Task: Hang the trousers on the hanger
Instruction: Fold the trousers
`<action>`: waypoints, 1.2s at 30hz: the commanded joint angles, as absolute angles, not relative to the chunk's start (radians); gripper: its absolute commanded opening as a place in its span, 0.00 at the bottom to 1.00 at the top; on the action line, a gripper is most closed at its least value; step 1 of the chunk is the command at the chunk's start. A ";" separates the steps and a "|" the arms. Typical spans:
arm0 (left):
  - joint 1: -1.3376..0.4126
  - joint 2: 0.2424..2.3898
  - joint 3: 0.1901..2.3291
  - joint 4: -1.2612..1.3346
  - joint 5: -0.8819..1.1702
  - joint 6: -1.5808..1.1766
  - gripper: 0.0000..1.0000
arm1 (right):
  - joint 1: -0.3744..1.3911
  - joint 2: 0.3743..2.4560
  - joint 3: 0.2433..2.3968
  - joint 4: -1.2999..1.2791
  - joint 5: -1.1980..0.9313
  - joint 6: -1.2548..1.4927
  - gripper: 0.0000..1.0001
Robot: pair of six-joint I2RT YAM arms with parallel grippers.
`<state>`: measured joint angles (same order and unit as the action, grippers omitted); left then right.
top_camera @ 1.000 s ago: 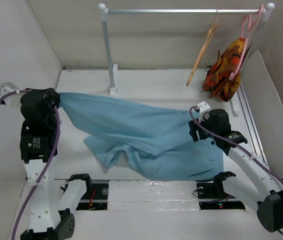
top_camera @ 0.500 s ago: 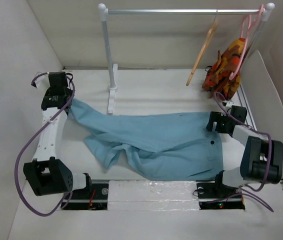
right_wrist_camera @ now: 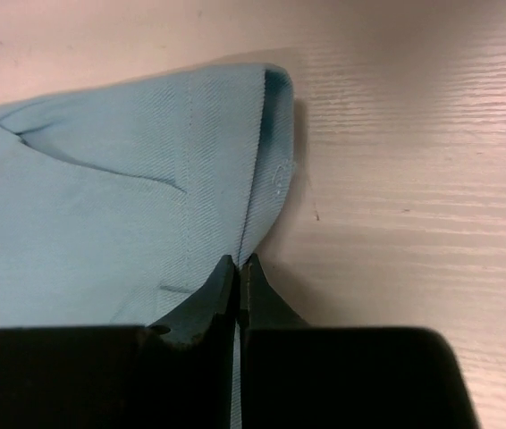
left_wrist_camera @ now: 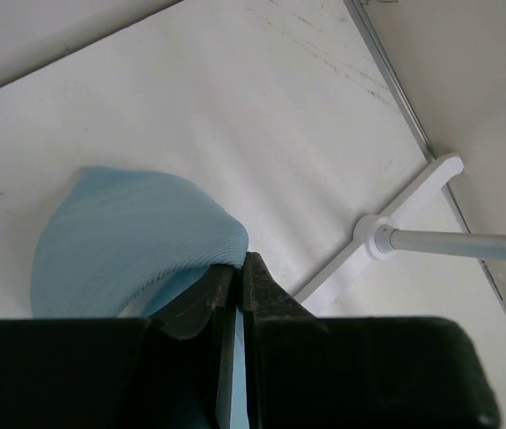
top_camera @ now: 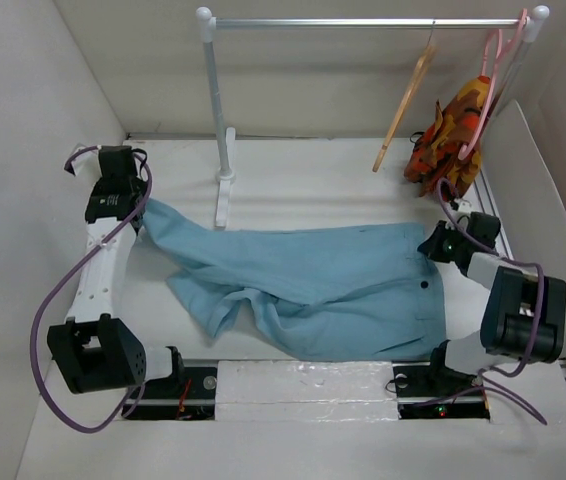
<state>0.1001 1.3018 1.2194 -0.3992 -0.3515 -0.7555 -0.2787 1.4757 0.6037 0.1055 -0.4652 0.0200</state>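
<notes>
The light blue trousers (top_camera: 313, 275) lie spread across the table, waistband and dark button (top_camera: 425, 285) to the right, legs running left. My left gripper (top_camera: 141, 206) is shut on a leg end; in the left wrist view the cloth (left_wrist_camera: 128, 241) is pinched at the closed tips (left_wrist_camera: 237, 264). At the waistband's far corner my right gripper (top_camera: 431, 244) is shut, and the right wrist view shows the tips (right_wrist_camera: 238, 264) closed on the trousers' folded edge (right_wrist_camera: 146, 170). The tan wooden hanger (top_camera: 406, 100) hangs free from the rail.
A clothes rack with a metal rail (top_camera: 363, 22) stands at the back, its white post and foot (top_camera: 223, 190) just beyond the left leg. A pink hanger (top_camera: 498, 60) carries an orange patterned garment (top_camera: 448, 135) at the right. White walls close in both sides.
Both arms have moved down, lowering the left end of the trousers. The right gripper, open half a second ago, has closed on the waistband corner.
</notes>
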 commanded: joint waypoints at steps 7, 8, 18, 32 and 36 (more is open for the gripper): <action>0.106 1.096 1.226 -0.457 -0.452 -0.697 0.00 | -0.412 0.978 0.675 -0.294 -0.344 -0.099 0.00; 0.106 1.086 1.232 -0.477 -0.481 -0.687 0.00 | -0.413 0.967 0.698 -0.348 -0.310 -0.115 0.00; 0.061 1.221 1.300 -0.508 -0.467 -0.526 0.00 | -0.505 1.386 1.016 -0.229 -0.126 -0.055 0.00; 0.028 1.668 1.626 -0.560 -0.371 -0.460 0.92 | -0.361 1.228 0.935 -0.285 -0.255 -0.103 0.74; -0.020 1.465 1.321 -0.505 -0.261 -0.489 0.46 | -0.194 0.993 0.754 -0.279 -0.313 -0.087 0.04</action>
<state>0.0151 1.6424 1.4708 -0.5091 -0.3103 -0.4877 -0.2741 1.1107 0.8406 -0.2863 -0.2436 -0.0895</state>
